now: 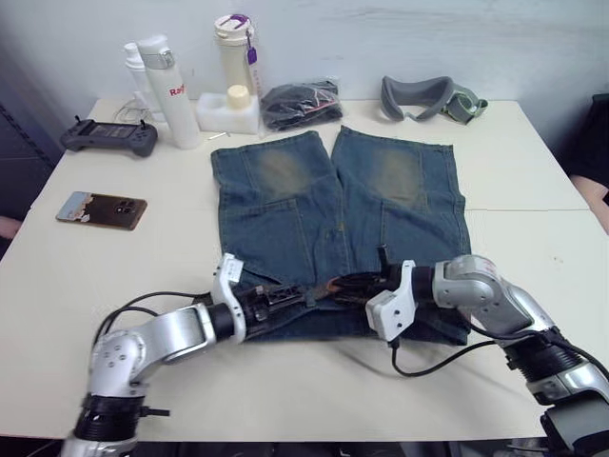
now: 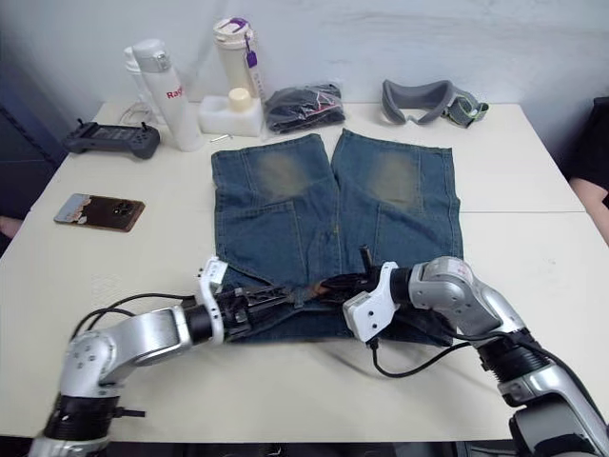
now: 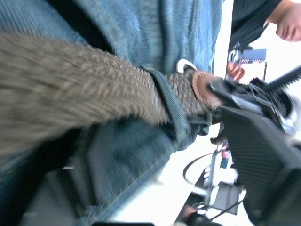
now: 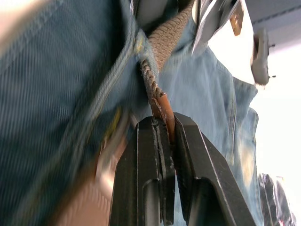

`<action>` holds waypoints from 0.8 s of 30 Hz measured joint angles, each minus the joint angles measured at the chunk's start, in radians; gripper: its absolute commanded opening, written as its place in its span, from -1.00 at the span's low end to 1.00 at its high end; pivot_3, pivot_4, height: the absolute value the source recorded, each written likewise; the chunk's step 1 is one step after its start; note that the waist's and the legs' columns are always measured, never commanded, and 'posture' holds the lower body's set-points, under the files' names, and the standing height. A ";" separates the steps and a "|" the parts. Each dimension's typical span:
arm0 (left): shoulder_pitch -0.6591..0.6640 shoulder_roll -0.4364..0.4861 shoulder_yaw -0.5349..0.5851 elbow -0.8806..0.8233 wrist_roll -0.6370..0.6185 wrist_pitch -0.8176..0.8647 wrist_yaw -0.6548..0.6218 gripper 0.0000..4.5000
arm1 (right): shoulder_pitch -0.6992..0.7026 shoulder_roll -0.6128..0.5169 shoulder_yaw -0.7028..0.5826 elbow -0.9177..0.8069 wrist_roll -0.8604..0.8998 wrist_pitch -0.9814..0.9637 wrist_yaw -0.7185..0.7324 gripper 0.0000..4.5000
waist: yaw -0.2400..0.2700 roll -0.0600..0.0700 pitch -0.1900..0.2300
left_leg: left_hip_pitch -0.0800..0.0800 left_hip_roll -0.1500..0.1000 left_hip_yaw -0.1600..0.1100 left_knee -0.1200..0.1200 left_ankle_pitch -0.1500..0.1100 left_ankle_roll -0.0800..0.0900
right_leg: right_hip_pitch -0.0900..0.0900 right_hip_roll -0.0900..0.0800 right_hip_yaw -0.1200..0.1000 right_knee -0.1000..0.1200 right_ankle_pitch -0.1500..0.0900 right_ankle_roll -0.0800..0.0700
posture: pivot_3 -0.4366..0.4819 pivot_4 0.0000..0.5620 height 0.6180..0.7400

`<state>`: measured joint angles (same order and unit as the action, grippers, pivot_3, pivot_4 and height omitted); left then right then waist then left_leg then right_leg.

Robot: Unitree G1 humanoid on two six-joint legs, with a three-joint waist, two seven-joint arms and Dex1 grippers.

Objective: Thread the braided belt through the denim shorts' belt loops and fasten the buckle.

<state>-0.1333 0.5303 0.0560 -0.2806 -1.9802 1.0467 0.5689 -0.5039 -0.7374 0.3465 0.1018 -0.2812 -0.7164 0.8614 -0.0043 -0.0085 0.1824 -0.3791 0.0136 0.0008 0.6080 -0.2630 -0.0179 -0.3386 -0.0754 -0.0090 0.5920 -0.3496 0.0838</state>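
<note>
The denim shorts [image 1: 285, 205] lie flat on the table, legs pointing away and waistband toward me. The braided belt [image 3: 70, 99] runs along the waistband and passes under a belt loop [image 3: 167, 101]. Its reddish-brown leather tip [image 4: 165, 113] is pinched in my right gripper [image 4: 170, 127], which is shut on it at the middle of the waistband [image 1: 347, 286]. My left gripper [image 1: 290, 295] sits just left of it on the waistband, open around the woven strap. The buckle is hidden.
A phone [image 1: 101, 209] and a controller [image 1: 109, 136] lie at the left. White bottles [image 1: 169, 90], a white box [image 1: 226, 114], a bagged black bundle [image 1: 301, 103] and grey goggles [image 1: 428, 98] line the far edge. A person [image 1: 595, 143] stands at the right edge.
</note>
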 measured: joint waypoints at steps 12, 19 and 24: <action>0.140 0.440 0.138 -0.190 0.047 0.191 -0.577 0.96 | -0.109 -0.121 -0.042 0.161 0.098 -0.071 0.048 -1.00 | 0.000 0.003 0.025 | -0.019 0.002 -0.001 0.005 0.002 -0.003 | -0.022 0.002 0.000 0.011 -0.005 -0.004 | -0.05 -0.47 1.00; 0.174 0.512 0.398 -0.197 0.130 0.174 -0.882 0.96 | -0.155 -0.203 -0.084 0.182 0.198 -0.065 0.129 -1.00 | 0.001 0.003 0.027 | -0.025 0.001 -0.001 0.005 0.003 -0.003 | -0.029 0.002 -0.001 0.016 -0.005 -0.003 | -0.05 -0.47 1.00; 0.021 0.468 0.439 -0.143 0.365 0.005 -0.975 0.96 | -0.155 -0.241 -0.112 0.176 0.289 0.010 0.211 -1.00 | 0.003 0.003 0.027 | -0.026 0.001 0.001 0.005 0.005 -0.002 | -0.032 0.002 0.000 0.019 -0.004 -0.002 | -0.05 -0.47 1.00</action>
<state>-0.1122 0.9983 0.4955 -0.4238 -1.6149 1.0513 -0.4060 -0.6587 -0.9781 0.2343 0.2779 0.0076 -0.7064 1.0728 -0.0011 -0.0052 0.2094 -0.4052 0.0143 0.0018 0.6133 -0.2585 -0.0200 -0.3707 -0.0734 -0.0089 0.6108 -0.3536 0.0821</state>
